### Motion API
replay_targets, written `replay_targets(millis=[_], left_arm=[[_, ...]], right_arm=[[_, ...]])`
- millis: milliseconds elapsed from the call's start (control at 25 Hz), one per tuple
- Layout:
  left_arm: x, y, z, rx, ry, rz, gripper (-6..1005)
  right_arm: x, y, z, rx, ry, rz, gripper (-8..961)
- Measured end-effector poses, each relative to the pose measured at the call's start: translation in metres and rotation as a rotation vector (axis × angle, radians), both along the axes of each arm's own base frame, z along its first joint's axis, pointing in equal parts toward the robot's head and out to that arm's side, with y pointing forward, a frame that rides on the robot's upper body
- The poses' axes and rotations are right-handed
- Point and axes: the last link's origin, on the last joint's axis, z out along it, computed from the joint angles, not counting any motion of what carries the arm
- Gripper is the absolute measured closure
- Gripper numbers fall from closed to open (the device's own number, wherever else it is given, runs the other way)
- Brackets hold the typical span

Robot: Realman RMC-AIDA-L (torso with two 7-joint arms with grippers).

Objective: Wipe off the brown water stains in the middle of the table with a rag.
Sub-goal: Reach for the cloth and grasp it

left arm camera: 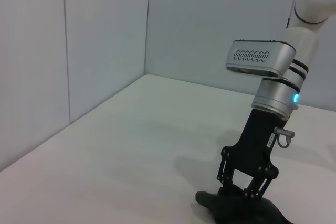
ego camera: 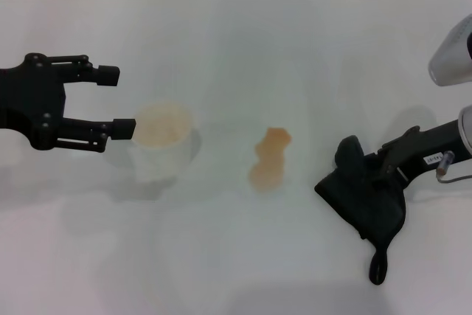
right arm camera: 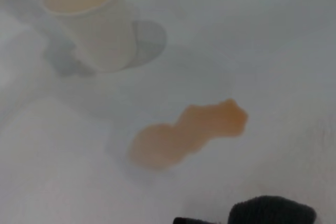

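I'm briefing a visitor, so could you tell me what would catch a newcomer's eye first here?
First the brown water stains, a two-lobed puddle mid-table. To its right the right gripper presses into the black rag. To its left stands a white cup of tan liquid, the open left gripper beside it.

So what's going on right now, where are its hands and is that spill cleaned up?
Right hand down on the rag, beside the spill, untouched. Left hand open by the cup. Path clear.
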Motion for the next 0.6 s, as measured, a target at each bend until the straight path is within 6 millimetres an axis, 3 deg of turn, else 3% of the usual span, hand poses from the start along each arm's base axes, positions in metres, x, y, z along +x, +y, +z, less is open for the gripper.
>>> replay_targets(millis=[360, 600], left_arm=[[-0.0012, 0.0009, 0.0001, 0.003, 0.012, 0.001, 134], [-0.0003, 0.0024, -0.0009, 0.002, 0.020, -0.002, 136]], right_arm=[[-0.0069, -0.0012, 0.0004, 0.001, -0.002, 0.019, 558], [-0.0058, -0.0022, -0.0002, -0.004, -0.003, 0.012, 699]])
